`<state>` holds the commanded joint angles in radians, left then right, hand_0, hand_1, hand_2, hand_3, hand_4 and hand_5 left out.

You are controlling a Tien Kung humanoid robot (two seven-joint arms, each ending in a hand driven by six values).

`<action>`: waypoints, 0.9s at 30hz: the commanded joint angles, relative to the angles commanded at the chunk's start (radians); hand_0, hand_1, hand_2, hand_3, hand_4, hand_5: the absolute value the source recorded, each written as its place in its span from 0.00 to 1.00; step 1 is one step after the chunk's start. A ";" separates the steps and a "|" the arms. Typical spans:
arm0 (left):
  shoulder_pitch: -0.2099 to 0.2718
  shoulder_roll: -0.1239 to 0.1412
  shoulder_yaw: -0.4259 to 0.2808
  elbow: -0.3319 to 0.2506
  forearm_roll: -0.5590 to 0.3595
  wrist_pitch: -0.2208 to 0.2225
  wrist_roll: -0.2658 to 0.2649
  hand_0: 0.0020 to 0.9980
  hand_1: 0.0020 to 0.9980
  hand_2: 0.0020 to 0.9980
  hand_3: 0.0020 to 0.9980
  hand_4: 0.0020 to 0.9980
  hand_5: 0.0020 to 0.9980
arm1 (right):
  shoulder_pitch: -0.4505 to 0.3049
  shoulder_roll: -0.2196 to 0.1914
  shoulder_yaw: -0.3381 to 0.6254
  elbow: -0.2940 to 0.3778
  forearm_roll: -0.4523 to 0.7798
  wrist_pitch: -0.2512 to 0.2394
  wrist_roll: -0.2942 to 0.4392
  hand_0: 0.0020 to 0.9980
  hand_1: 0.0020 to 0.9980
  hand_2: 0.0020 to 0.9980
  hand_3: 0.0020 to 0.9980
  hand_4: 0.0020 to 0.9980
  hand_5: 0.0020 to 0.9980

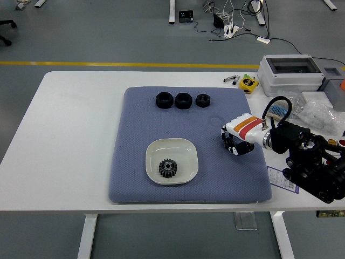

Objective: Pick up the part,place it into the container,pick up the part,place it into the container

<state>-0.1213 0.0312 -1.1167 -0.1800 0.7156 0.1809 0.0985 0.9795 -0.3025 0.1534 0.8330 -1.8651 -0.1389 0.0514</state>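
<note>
White table (75,140) on a grey floor carries a blue-grey padded mat (129,172), the landmark for this report. Right hand (237,141), white-backed with an orange stripe: its black fingers (233,147) are curled under the palm and hold a partly hidden black gear. It sits over the mat's right margin, just inside the right edge, level with the cream square dish (186,148) to its left, with bare mat between them. Black arm links run off the mat's right edge toward the picture's lower right. One black toothed gear (168,168) lies inside the dish, near the mat's front edge. Three black round parts (183,100) stand in a row along the mat's far edge, well apart from the hand. Mat's left margin is open. Grey lidded box (291,73) sits beyond the mat's far right corner.
</note>
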 joint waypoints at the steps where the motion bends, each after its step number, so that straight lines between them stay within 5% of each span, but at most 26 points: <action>1: 0.000 0.000 0.001 0.000 -0.001 0.000 0.000 0.71 0.63 0.65 0.56 0.62 0.69 | -0.001 0.000 -0.001 0.000 -0.003 -0.003 0.003 0.25 0.42 0.49 0.51 0.45 0.21; 17: 0.005 0.000 -0.001 0.000 0.008 -0.002 0.001 0.71 0.63 0.65 0.56 0.62 0.69 | -0.004 -0.014 0.014 0.017 -0.006 -0.022 0.018 0.19 0.38 0.45 0.48 0.44 0.20; 27: 0.002 0.002 0.002 0.000 0.001 -0.003 0.000 0.71 0.63 0.65 0.56 0.62 0.69 | 0.003 -0.029 0.063 0.087 -0.001 -0.032 0.015 0.18 0.38 0.45 0.47 0.41 0.18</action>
<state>-0.1196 0.0328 -1.1151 -0.1800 0.7165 0.1784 0.0982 0.9821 -0.3319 0.2165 0.9202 -1.8662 -0.1706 0.0663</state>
